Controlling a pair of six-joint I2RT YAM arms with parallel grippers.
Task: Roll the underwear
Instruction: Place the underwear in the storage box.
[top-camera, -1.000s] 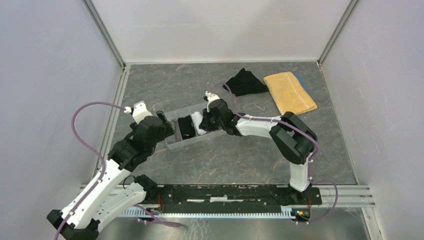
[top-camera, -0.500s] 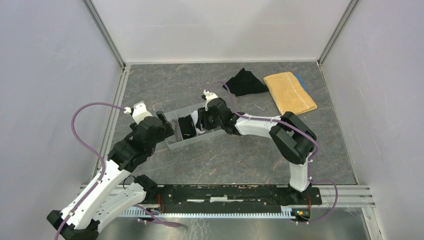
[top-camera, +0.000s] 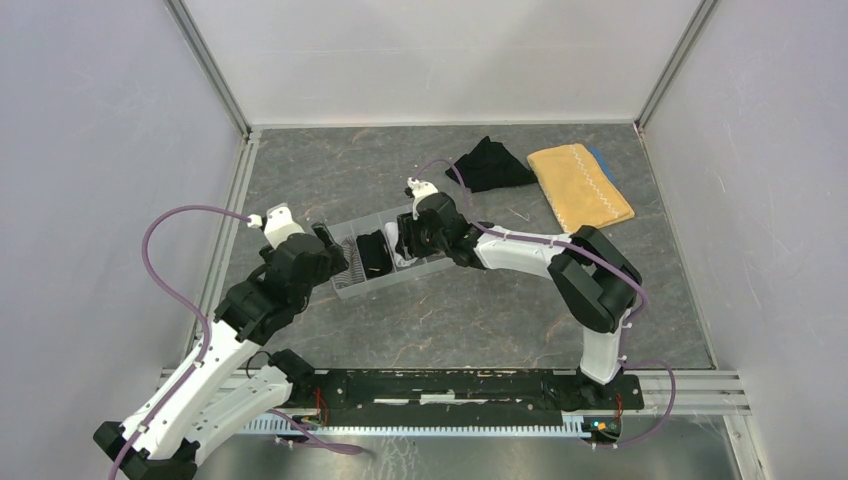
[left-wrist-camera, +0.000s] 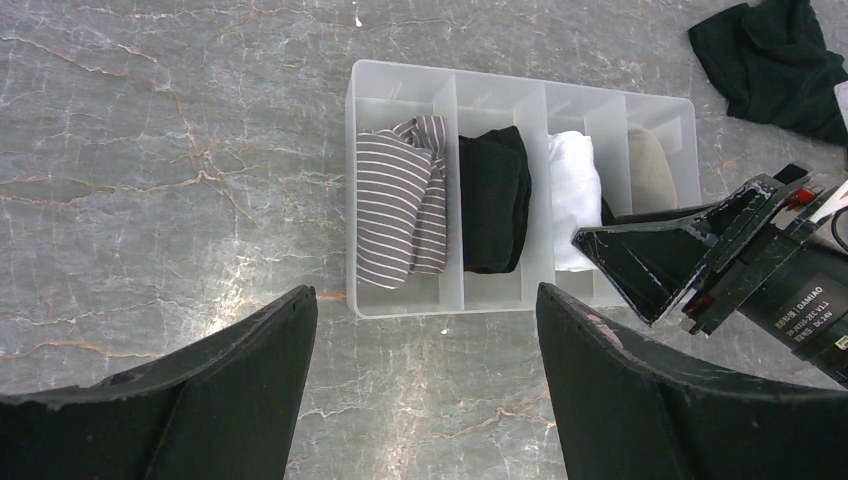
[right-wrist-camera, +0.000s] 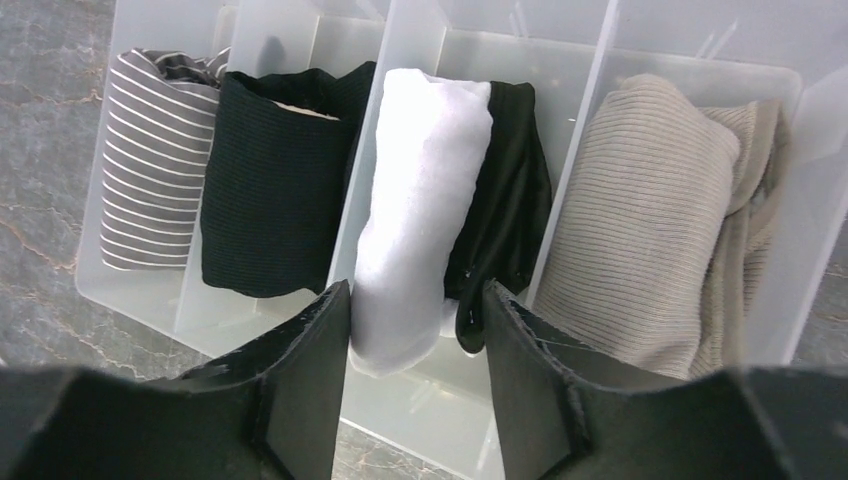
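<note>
Right claw (right-wrist-camera: 415, 300) half-open over white underwear (right-wrist-camera: 420, 180)

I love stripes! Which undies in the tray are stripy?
The grey-and-white roll at the end of the tray, beside the black one; the others are plain.

1. The left arm (top-camera: 225, 335) is bent at the elbow; the left gripper (left-wrist-camera: 428, 385) points down with its jaws wide apart and empty.
2. The right arm (top-camera: 520, 250) stretches leftward; the right gripper (right-wrist-camera: 415, 305) is angled down, its jaws parted.
</note>
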